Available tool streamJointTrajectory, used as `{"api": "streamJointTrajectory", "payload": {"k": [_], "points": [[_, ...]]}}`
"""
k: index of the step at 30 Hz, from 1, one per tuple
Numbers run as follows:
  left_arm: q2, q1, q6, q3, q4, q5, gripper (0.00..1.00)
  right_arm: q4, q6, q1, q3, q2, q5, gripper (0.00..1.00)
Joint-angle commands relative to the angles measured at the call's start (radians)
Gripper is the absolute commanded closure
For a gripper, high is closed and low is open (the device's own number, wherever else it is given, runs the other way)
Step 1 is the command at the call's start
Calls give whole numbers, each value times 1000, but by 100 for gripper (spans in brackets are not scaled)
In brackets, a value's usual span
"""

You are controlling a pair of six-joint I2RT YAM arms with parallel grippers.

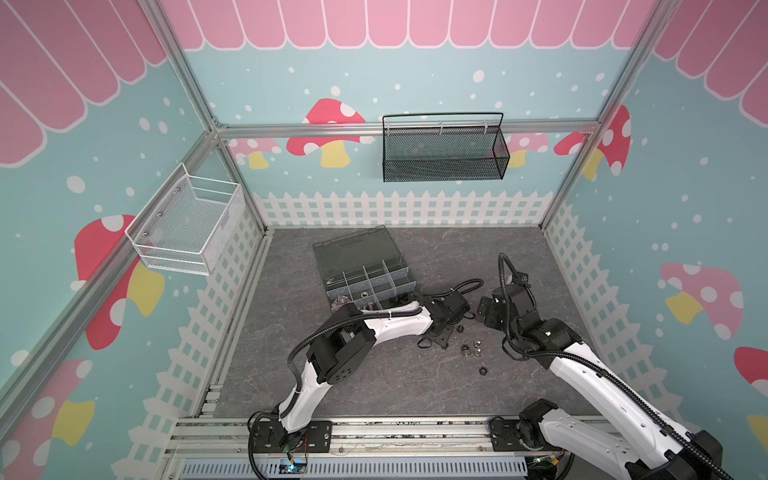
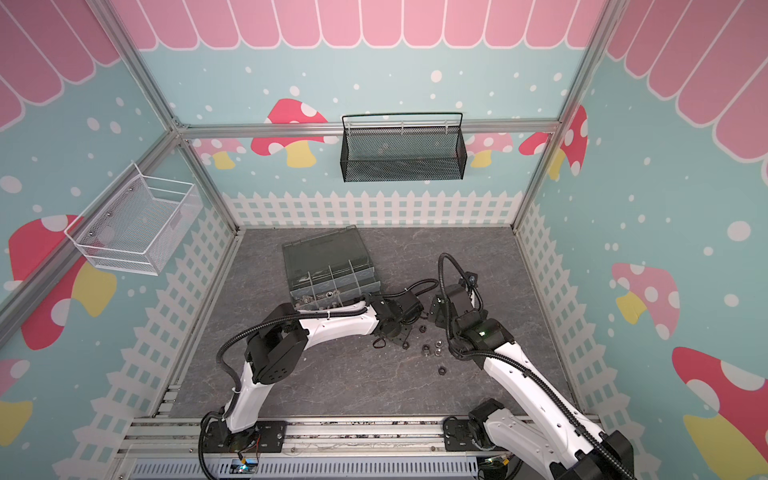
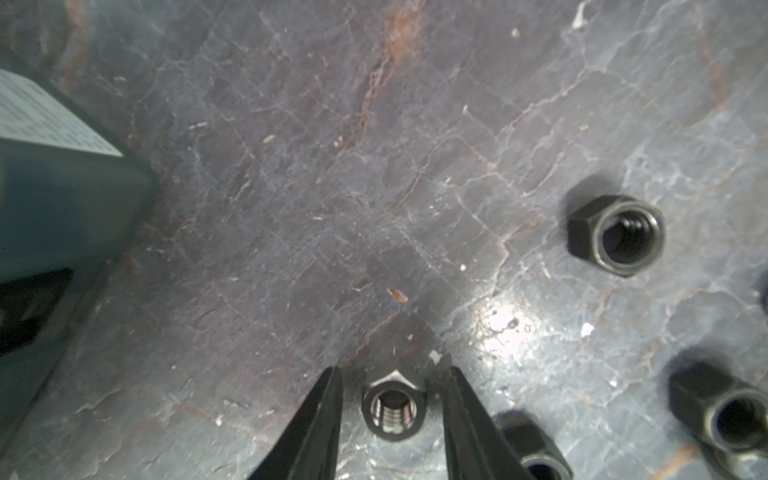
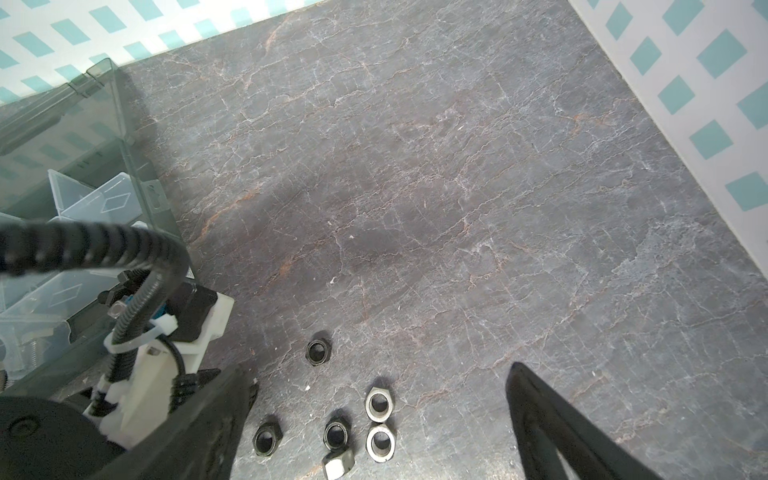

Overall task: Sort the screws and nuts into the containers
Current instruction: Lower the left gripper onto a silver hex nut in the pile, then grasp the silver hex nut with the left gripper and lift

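Left wrist view: corner of the smoky-grey translucent plastic organizer box at far left. Centre, my left claw is partly open, straddling a dark steel hex nut that lies flat on the grey marbled tabletop, bore up. Thin gaps both sides, nothing gripped yet. Nut sits dead between my fingers, flats facing them. No long axis to align, so a straight pinch should do. To its right, loose matte black hex nuts. Right wrist view: my right claw hangs over the same pile, spread wide, empty. Left is nearer. The box's compartments lie left of the pile.
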Motion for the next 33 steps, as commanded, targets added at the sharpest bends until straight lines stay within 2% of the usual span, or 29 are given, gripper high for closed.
{"api": "streamJointTrajectory", "payload": {"k": [1,13,20,26,33], "points": [[40,1,5,8,-62,-2,61,-18,10,-8,17,-2,28,2],[44,39,3,-13,-85,18,67,-26,3,-7,20,-17,44,2],[59,44,7,-5,-87,38,66,-31,8,-7,21,-19,48,2],[73,44,14,12,-100,44,58,-32,6,-7,17,-19,52,2],[96,44,14,31,-107,55,61,-32,3,-7,18,-28,56,2]]}}
